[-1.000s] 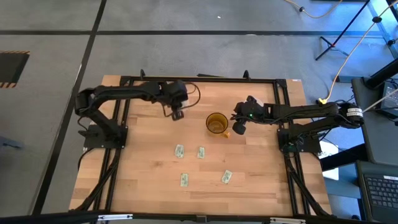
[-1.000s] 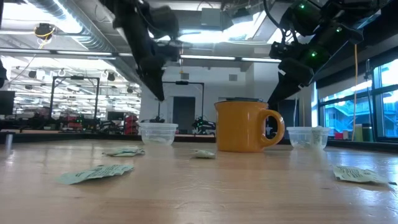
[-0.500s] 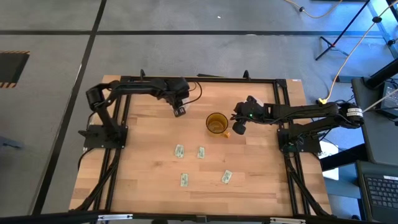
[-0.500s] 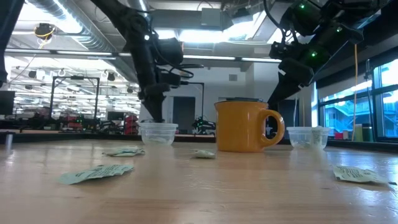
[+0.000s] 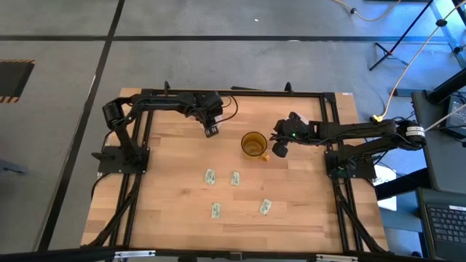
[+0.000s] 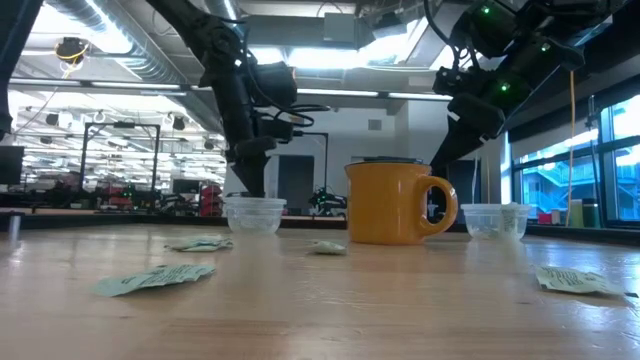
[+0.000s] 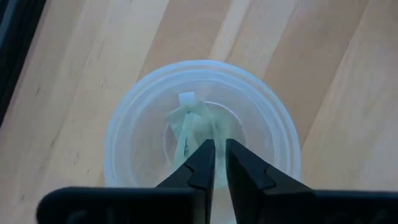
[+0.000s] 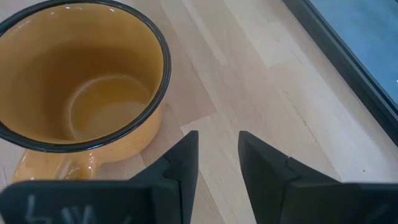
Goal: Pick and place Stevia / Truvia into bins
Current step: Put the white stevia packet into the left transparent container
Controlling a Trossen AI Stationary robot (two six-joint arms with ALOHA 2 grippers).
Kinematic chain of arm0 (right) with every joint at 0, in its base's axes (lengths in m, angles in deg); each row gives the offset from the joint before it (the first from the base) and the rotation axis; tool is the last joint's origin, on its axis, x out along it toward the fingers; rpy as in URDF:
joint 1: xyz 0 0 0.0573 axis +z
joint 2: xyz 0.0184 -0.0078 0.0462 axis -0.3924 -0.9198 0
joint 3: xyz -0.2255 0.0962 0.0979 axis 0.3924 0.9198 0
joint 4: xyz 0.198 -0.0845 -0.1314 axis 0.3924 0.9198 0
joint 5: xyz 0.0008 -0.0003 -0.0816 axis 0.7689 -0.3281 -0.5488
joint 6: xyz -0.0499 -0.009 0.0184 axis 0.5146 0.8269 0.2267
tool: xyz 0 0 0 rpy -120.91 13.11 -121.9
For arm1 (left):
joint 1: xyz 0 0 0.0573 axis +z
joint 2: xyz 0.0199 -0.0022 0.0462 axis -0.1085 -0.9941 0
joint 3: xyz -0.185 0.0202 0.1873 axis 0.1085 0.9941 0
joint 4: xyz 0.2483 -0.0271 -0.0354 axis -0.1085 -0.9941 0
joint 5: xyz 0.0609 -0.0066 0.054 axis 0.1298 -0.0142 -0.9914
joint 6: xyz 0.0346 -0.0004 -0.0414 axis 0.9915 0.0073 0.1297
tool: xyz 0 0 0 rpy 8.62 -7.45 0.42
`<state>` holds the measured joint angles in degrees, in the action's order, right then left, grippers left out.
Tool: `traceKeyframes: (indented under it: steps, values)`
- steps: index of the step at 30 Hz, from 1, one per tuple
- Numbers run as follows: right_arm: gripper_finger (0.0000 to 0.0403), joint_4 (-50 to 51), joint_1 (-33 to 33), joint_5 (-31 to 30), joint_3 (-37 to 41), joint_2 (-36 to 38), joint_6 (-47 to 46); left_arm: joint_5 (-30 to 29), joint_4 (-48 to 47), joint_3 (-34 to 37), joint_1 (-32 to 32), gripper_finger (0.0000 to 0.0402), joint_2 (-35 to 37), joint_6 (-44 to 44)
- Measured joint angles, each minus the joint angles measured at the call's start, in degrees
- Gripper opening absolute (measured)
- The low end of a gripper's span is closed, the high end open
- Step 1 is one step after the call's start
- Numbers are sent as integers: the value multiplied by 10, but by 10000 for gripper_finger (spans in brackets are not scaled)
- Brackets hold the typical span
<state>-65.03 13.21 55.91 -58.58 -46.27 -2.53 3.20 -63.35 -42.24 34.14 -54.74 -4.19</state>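
Left gripper (image 7: 216, 163) has dropped down over the far-left bin (image 7: 202, 134) since a second ago, fingers just cracked apart, Stevia packet (image 7: 189, 124) loose inside. Right gripper (image 8: 216, 152) parked open by the yellow mug (image 8: 81, 81). Four packets (image 5: 210, 176) sit mid-surface with free wood all around.

Yellow mug (image 5: 253, 143) upright, empty, mid-table | handle toward right edge | wooden table (image 5: 175, 204) | black frame (image 5: 233, 92) around tabletop
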Motion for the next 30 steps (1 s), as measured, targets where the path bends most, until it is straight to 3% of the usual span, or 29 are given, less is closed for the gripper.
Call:
traceKeyframes:
  steps: [6,11,15,23,30]
  values:
    - [117,0,0,0,0,0,0,-27,-6,0,-2,54,37,5]
    - [117,1,0,0,0,0,0,42,-6,0,-30,58,100,4]
    - [117,1,0,0,0,0,0,83,-27,0,-89,55,145,13]
    - [117,1,0,0,0,0,0,85,-73,9,-238,56,167,-24]
    - [117,0,0,0,0,0,0,29,-66,50,-316,47,146,-78]
